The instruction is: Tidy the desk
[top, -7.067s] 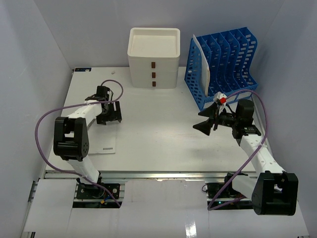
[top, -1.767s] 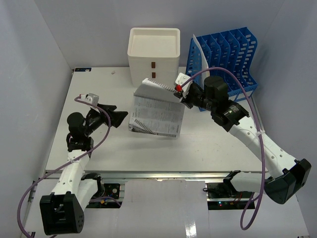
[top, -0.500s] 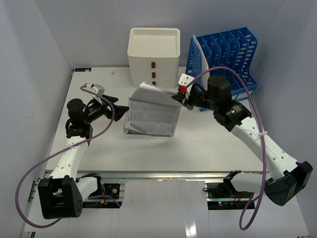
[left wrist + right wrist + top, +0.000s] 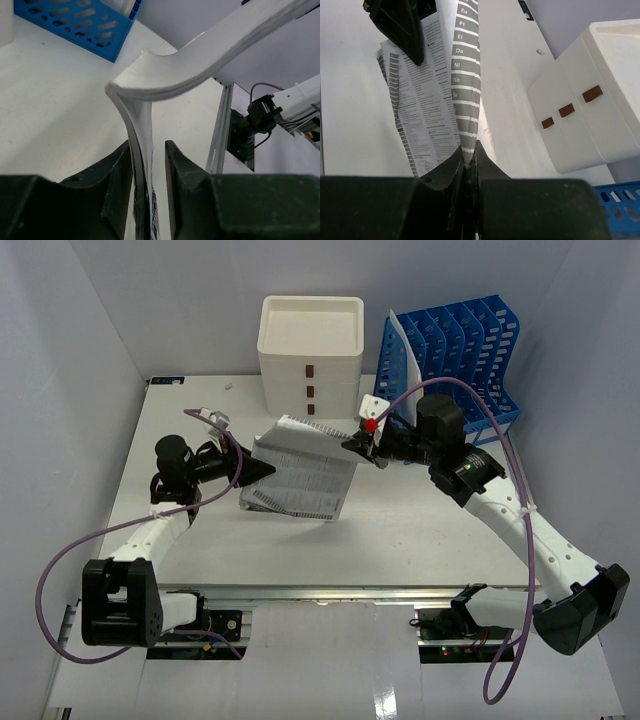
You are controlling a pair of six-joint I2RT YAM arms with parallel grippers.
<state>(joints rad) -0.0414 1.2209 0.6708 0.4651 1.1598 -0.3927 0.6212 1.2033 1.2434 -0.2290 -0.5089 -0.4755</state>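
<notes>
The white counter [image 4: 420, 530] lies under both arms. Both tools hang above its middle part, in front of the cream drawer box [image 4: 310, 340] and the blue file rack [image 4: 455, 340], which stand at its far edge. Between the tools there is a printed booklet [image 4: 305, 475], bent and tilted. The right tool [image 4: 468, 159] is pressed together on the booklet's right edge, with the paper pinched between its tips. The left tool [image 4: 148, 152] is at the booklet's left edge. Its fingers [image 4: 117, 172] stand a little apart, and the paper passes between them and leans on one finger, while a narrow slit is free beside the other. In the left wrist view the booklet curves upward over the bare counter. Whether its lower edge touches the counter, I cannot tell.
</notes>
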